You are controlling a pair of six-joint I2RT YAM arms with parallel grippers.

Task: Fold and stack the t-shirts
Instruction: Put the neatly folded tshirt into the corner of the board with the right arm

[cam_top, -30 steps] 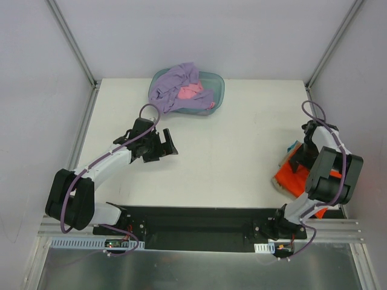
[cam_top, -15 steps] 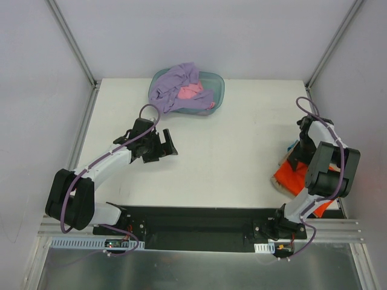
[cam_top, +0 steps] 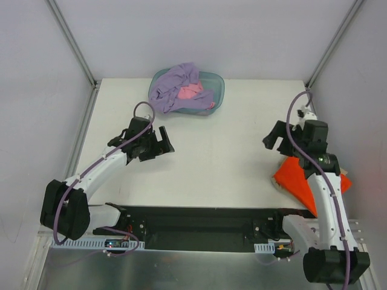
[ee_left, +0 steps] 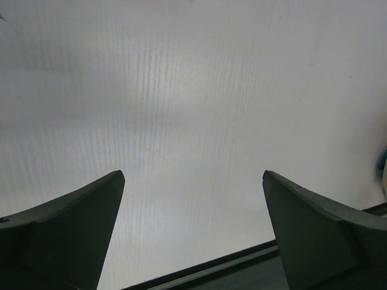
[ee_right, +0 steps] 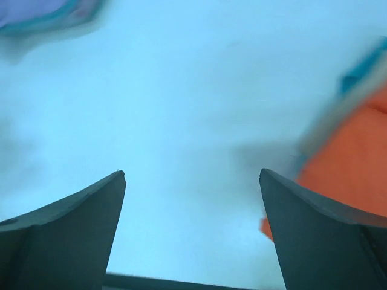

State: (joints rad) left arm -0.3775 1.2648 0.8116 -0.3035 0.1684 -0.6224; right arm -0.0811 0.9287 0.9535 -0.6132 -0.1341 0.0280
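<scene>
A bright orange-red t-shirt (cam_top: 297,179) lies folded near the table's right front edge, partly under my right arm. In the right wrist view the orange-red t-shirt (ee_right: 354,163) is blurred at the right. My right gripper (cam_top: 273,138) (ee_right: 191,173) is open just left of it over bare table, holding nothing. A lavender t-shirt (cam_top: 178,84) and a pink t-shirt (cam_top: 191,92) sit crumpled in the teal tub (cam_top: 218,84) at the back. My left gripper (cam_top: 167,140) (ee_left: 192,174) hangs open over the table's left middle, nothing between its fingers.
A tan cardboard edge (cam_top: 277,182) shows under the orange-red shirt. The table's black front strip (cam_top: 199,217) runs between the arm bases. Metal frame posts (cam_top: 81,121) stand at both sides. The blurred tub (ee_right: 42,18) shows top left in the right wrist view.
My right gripper has swung out from over the orange-red shirt; it now sits left of the shirt, which is still partly under my right arm. My left gripper has risen slightly.
</scene>
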